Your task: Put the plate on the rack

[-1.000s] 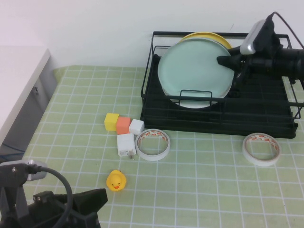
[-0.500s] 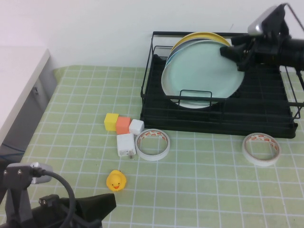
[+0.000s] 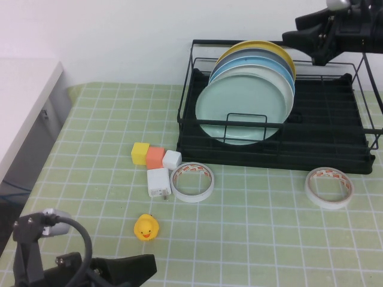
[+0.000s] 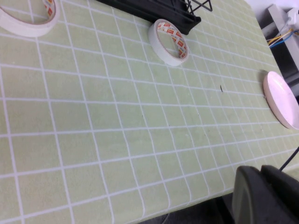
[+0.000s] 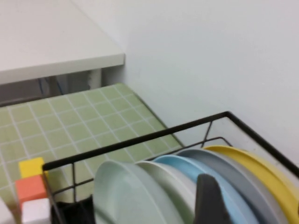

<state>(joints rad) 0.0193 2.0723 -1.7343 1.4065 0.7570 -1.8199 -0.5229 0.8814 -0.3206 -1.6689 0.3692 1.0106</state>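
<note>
The pale mint-green plate (image 3: 239, 110) stands on edge in the black wire rack (image 3: 335, 149), at the front of a row of white, light blue, grey and yellow plates. My right gripper (image 3: 311, 39) is open and empty, raised above the rack's back right corner and clear of the plates. In the right wrist view the mint plate (image 5: 126, 196) shows left of one dark finger and the rack's rail (image 5: 140, 140) above it. My left gripper (image 3: 128, 269) is raised over the front left of the table, shut and empty, and it also shows in the left wrist view (image 4: 260, 173).
Two tape rolls (image 3: 192, 182) (image 3: 329, 186) lie in front of the rack. Yellow (image 3: 140, 153), orange (image 3: 155, 157) and white (image 3: 172, 159) cubes, a white block (image 3: 158, 182) and a rubber duck (image 3: 146, 227) sit at the left. A white table (image 3: 24, 101) borders the left.
My right gripper has let go of the mint plate and risen up and back to the right. The plate has settled lower in the rack, leaning on the other plates.
</note>
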